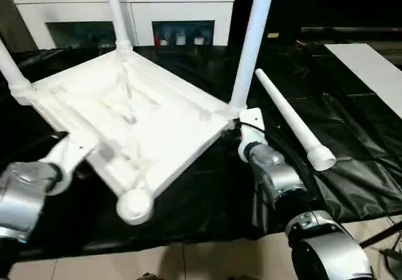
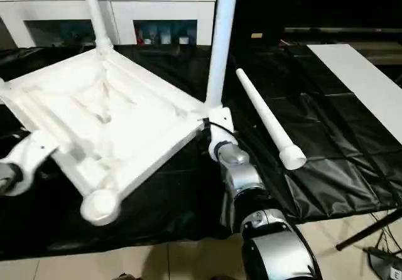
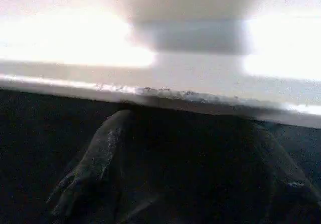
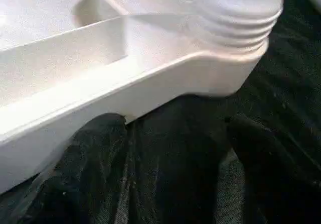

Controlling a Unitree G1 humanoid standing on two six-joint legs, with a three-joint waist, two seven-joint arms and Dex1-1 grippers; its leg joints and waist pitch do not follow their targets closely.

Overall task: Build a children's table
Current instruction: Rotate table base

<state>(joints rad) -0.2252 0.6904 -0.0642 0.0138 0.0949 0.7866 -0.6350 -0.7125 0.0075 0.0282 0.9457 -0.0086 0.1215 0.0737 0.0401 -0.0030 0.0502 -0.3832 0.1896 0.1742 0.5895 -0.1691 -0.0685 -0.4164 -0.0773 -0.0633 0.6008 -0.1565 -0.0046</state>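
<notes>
The white plastic rectangular tabletop [image 1: 135, 126] lies upside down on the black-draped work table [image 1: 352, 161], ribbed underside up, with three white tapered tube legs already standing in its corner sockets: one at the far corner [image 1: 116, 10], one at the corner by my left side [image 1: 11, 70], one at the corner by my right gripper [image 1: 254, 38]. The fourth leg [image 1: 289, 120] lies loose on the black cloth just beside that right corner, and the near round socket [image 1: 134, 206] is still empty. My right gripper [image 4: 175, 133] sits at the tabletop's right corner with its black fingers [image 4: 261, 153] spread wide, holding nothing, the edge rim just above them. My left gripper [image 3: 185, 148] is under the tabletop's left edge; its fingers look parted along the outer side of the rim, but whether they bear on it I cannot tell. I judge the tabletop light, stiff and hollow, smooth enough to slip, so the ribbed rim is the surest place to pinch. The loose leg should be light and rigid and likely to roll; I would take it near its thick end. The upright legs crowd my reach, and a white glass-door cabinet [image 1: 125, 16] stands behind the table.
</notes>
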